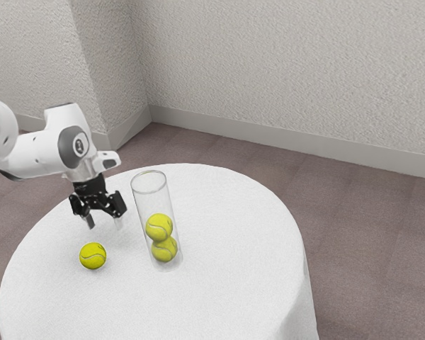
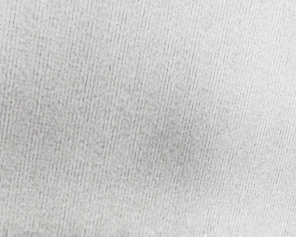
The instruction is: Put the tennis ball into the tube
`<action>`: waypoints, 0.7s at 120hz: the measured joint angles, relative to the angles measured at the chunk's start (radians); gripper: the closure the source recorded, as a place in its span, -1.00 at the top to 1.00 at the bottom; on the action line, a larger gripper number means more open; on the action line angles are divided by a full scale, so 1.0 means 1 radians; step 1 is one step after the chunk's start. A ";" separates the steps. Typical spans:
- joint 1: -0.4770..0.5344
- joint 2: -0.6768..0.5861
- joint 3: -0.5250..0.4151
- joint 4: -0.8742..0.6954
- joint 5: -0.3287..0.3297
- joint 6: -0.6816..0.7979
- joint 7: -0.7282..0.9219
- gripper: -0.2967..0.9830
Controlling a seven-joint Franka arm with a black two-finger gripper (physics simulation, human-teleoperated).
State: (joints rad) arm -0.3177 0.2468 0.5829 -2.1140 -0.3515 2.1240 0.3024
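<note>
Yellow tennis ball (image 1: pixel 93 256) on a round white table (image 1: pixel 234 234), lower than the open pincer (image 1: pixel 104 222) and near it, a gap from ball to clear tube (image 1: pixel 142 216), tube standing tall at the pincer's side, long way up, mouth on top, two balls (image 1: pixel 159 227) stacked inside.

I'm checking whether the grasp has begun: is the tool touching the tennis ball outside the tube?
Apart. The exterior view shows a strip of white tablecloth between the tips of the open tool and the loose tennis ball.
</note>
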 joint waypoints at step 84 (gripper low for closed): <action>-0.586 -0.039 0.607 -0.179 0.024 -0.002 -0.124 0.53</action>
State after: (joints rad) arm -0.9033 0.2078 1.1902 -2.2933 -0.3273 2.1223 0.1784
